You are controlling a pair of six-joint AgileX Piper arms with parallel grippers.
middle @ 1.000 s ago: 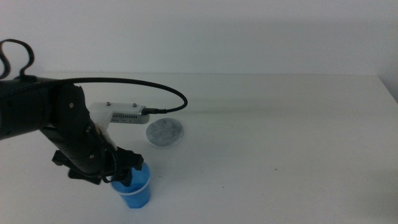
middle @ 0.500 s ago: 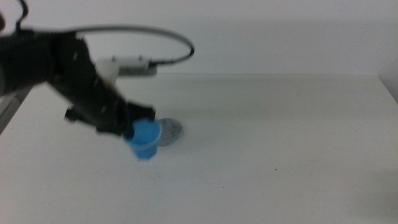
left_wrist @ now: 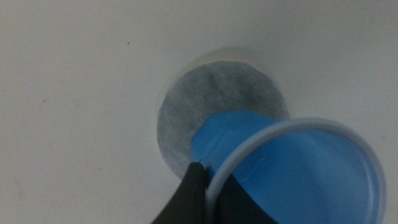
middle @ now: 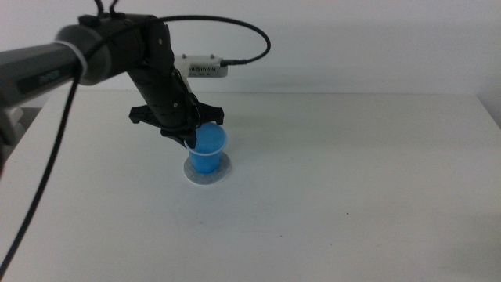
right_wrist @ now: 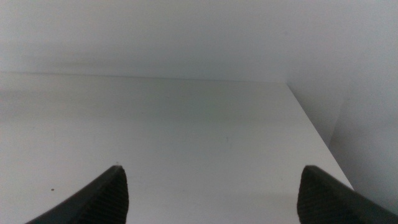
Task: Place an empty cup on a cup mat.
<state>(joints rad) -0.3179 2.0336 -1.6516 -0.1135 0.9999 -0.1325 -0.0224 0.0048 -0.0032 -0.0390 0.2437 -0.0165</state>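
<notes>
Jaws of the left gripper (middle: 190,135) pinch the rim of the cup (middle: 208,150), held over the cup mat (middle: 207,171) left of frame centre. Released tilted, it could tip. The right gripper (right_wrist: 211,186) waits, jaws wide.

Soft, even, bright light is washing over the pale desk (middle: 352,196), with no glare.
Only a faint shadow is pooling around the cup mat (middle: 208,172) under the cup (middle: 208,150). In the left wrist view the cup's (left_wrist: 292,174) near rim is blurring out of focus, while the cup mat (left_wrist: 214,106) beyond it is looking grainy; the right wrist view is dimming toward the desk's far edge.
</notes>
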